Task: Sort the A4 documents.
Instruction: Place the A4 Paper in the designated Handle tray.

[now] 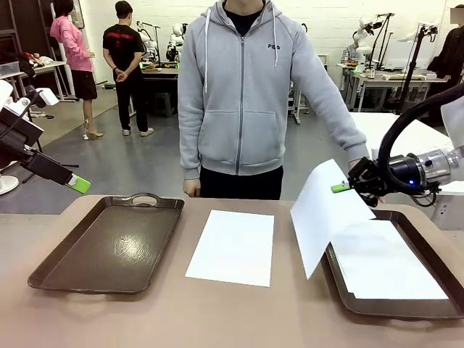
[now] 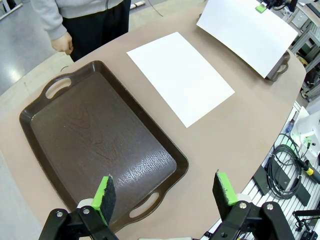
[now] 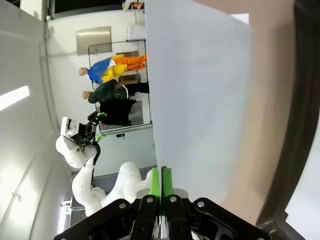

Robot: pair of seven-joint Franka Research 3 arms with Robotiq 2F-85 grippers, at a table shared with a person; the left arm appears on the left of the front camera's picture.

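One white A4 sheet point(image 1: 233, 246) point(image 2: 180, 75) lies flat on the table between the two brown trays. My right gripper point(image 1: 341, 187) point(image 3: 161, 186) is shut on the top edge of another sheet point(image 1: 322, 214) point(image 3: 200, 100) point(image 2: 245, 32), which hangs tilted over the left end of the right tray point(image 1: 406, 308). More white sheets point(image 1: 391, 264) lie in that tray. The left tray point(image 1: 109, 246) point(image 2: 100, 145) holds nothing. Held high at the left edge of the table, my left gripper point(image 1: 78, 183) point(image 2: 165, 192) stands open, above the near end of the left tray.
A person in a grey hoodie stands at the far side of the table, one hand point(image 1: 192, 188) by the table edge and the other point(image 1: 357, 165) just behind my right gripper. Cables point(image 2: 282, 167) lie coiled beside the table. Bare tabletop point(image 1: 217, 312) lies at the front.
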